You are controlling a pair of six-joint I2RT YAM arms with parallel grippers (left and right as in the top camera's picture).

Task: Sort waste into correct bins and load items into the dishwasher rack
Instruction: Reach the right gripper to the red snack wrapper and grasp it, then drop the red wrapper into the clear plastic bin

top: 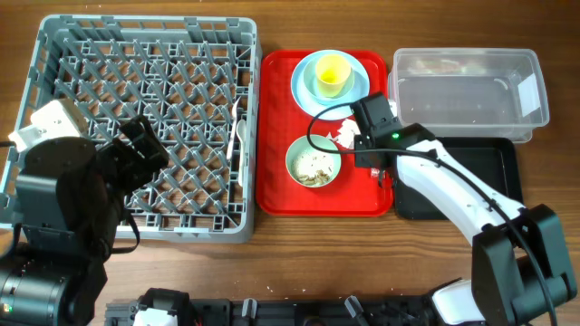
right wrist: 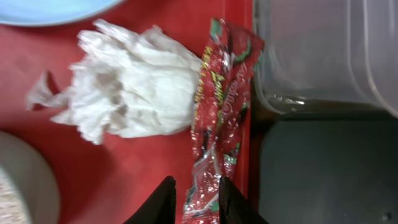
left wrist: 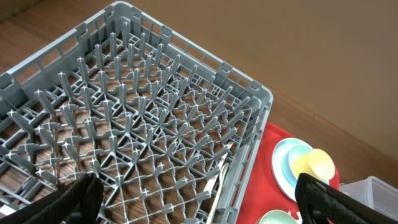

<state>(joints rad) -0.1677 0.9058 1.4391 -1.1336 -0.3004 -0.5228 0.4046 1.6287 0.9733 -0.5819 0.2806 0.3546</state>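
Observation:
My right gripper [right wrist: 198, 199] is low over the right edge of the red serving tray [top: 281, 190], part open over the near end of the red snack wrapper [right wrist: 221, 106]. The crumpled white napkin [right wrist: 130, 93] lies just left of the wrapper and shows in the overhead view [top: 347, 134]. A pale bowl [top: 294, 163] holds rice-like food scraps [top: 315, 168]. The yellow cup [top: 332, 72] stands on the pale-blue plate [top: 304, 89]. My left gripper [left wrist: 199, 199] is open and empty above the grey dishwasher rack [top: 149, 23]. White cutlery [top: 240, 136] lies by the rack's right wall.
The clear tub [top: 535, 91] stands at the back right, with the black tray [top: 489, 172] in front of it; both sit just right of the red tray. In the right wrist view the tub [right wrist: 323, 56] and black tray [right wrist: 323, 168] are close to the wrapper.

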